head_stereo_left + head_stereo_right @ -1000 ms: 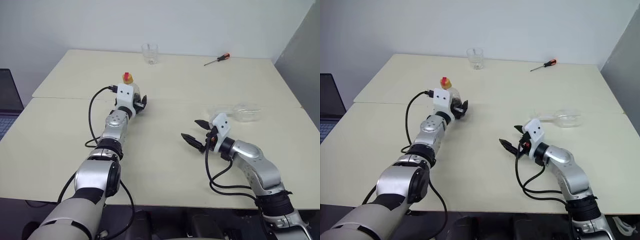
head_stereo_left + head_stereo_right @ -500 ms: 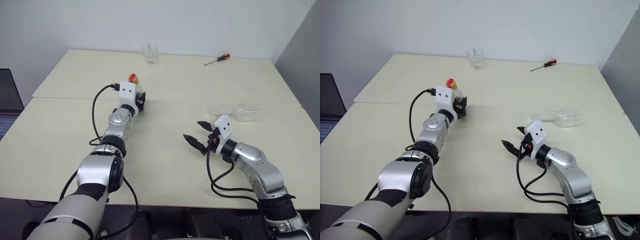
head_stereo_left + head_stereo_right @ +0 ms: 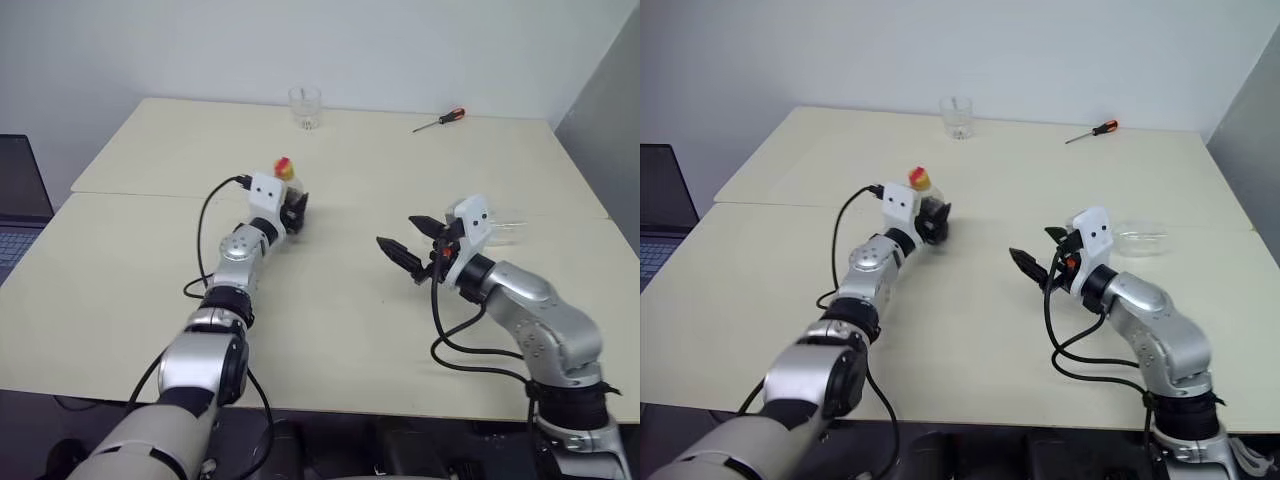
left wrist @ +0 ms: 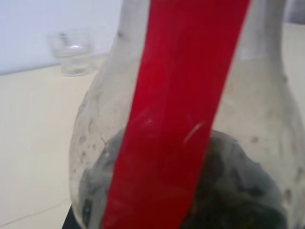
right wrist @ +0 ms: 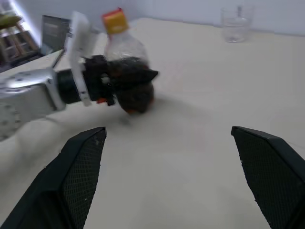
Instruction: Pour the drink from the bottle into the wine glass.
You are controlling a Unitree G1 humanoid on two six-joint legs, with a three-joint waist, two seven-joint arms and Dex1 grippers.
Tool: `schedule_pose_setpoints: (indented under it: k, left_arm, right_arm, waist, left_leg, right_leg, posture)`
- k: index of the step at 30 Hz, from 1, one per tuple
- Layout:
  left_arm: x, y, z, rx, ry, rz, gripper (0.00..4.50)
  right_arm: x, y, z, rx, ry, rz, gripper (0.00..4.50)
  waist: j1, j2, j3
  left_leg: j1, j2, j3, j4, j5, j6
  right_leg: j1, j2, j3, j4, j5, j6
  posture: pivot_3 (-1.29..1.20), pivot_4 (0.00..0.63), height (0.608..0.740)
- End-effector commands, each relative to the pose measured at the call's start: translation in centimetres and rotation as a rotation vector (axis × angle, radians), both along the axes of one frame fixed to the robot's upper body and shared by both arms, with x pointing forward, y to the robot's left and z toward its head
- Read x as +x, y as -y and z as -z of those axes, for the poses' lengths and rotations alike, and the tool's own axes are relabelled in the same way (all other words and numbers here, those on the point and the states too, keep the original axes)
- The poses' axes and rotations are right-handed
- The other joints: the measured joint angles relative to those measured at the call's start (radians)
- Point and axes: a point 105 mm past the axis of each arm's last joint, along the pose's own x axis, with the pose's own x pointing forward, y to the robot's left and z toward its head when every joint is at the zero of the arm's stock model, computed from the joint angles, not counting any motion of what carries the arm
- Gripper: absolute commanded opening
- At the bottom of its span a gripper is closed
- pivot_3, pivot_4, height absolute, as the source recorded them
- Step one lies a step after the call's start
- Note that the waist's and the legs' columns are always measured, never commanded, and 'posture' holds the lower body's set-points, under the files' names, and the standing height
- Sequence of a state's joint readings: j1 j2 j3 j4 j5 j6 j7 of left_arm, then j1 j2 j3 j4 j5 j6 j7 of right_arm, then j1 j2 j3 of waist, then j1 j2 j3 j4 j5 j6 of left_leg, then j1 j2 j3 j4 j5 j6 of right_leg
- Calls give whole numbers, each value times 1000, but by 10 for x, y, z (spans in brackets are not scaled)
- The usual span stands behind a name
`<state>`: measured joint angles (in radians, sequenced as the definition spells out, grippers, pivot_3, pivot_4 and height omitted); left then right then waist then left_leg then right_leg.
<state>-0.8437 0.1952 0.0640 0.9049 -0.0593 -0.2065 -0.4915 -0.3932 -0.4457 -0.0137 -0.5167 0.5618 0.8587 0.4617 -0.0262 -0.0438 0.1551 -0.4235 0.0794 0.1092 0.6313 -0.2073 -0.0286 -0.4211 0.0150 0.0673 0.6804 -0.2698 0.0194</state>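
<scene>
The bottle (image 3: 284,178), clear with a yellow cap and a red label strip, stands left of the table's middle, leaning slightly. My left gripper (image 3: 297,212) is shut on its rounded lower body. The dark drink (image 4: 228,191) fills the bottom of the bottle, which the right wrist view shows with black fingers (image 5: 143,76) clasped round it. My right gripper (image 3: 400,233) hovers open to the right of the bottle, apart from it, with nothing between its fingers. Behind that wrist, the wine glass (image 3: 1140,241) lies on its side on the table, partly hidden.
A short clear tumbler (image 3: 305,105) stands at the table's far edge. To its right, an orange-handled screwdriver (image 3: 440,120) lies near the back. A seam (image 3: 150,194) crosses the tabletop behind the bottle. A laptop (image 3: 20,205) sits past the left edge.
My left gripper closed on the bottle and carried it to the right, tilting it a little. My right gripper rose off the table, still open.
</scene>
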Motion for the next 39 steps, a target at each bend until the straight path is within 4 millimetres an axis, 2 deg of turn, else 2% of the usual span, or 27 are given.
schedule_pose_setpoints:
  k: [1,5,8,13,18,21,30,39]
  left_arm:
    - [-18,36,-15,18,11,162,1815]
    - [-46,70,-13,97,-24,285,1778]
    - [-64,89,-11,81,-87,369,1707]
    - [-74,91,-9,96,-113,391,1689]
    - [-73,90,-12,139,-78,384,1657]
    - [-70,92,-20,125,-45,368,1653]
    - [-73,99,-20,151,-13,395,1604]
    - [-78,108,-21,153,6,424,1553]
  right_arm:
    - [-14,-12,-28,-7,62,-64,4500]
    - [-7,-11,-56,27,75,-1,4500]
    - [-11,-17,-65,32,89,-7,4500]
    - [7,-1,-57,39,40,150,4500]
    - [10,-1,-49,52,-15,182,4500]
    - [16,3,-43,66,-49,226,4500]
    - [15,0,-33,39,-85,204,4500]
    - [20,-3,-34,39,-81,188,4500]
  waist:
    - [0,0,0]
    - [-4,0,0]
    - [-4,0,0]
    - [-7,0,0]
    - [-7,0,0]
    - [-6,0,0]
    - [-5,0,0]
    - [-6,0,0]
  left_leg:
    - [0,0,0,0,0,0]
    - [0,0,-1,2,0,0]
    - [-1,1,-2,4,0,0]
    - [-1,1,-4,4,0,1]
    - [-1,0,-9,4,0,1]
    - [-3,0,-12,5,0,1]
    - [-9,0,-20,11,0,1]
    - [-9,0,-22,12,0,1]
  right_leg:
    - [0,0,0,0,0,0]
    - [0,0,0,2,0,0]
    - [0,0,0,2,0,0]
    - [0,1,1,2,0,0]
    - [0,1,1,2,0,0]
    - [0,1,0,2,0,0]
    - [0,1,-4,1,0,0]
    - [0,1,-5,2,0,0]
  posture:
    - [0,150,740]
    - [0,150,740]
    - [0,150,740]
    - [0,150,740]
    - [0,150,740]
    - [0,150,740]
    - [0,150,740]
    - [0,150,740]
